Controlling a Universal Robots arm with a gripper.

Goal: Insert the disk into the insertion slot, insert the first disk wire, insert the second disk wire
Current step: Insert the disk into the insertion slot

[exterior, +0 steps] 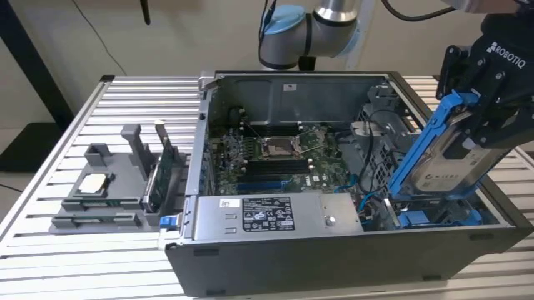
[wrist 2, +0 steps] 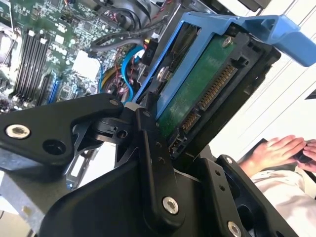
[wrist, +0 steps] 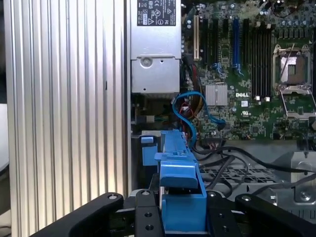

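The open dark grey metal computer case lay on the slatted aluminium table. At the exterior view's right, the black gripper was clenched on the silver-grey, blue-framed disk. The disk was tilted, its lower end near the insertion slot.

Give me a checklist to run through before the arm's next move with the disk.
1. Grip: ok, pincer is shut on the disk.
2. Disk seated in slot: not ok, it hangs tilted above the open computer case.
3. Slot free: cannot tell.
4. Blue cable clear of the disk's path: cannot tell, it loops close by.
5. Person's hand outside the case: ok.
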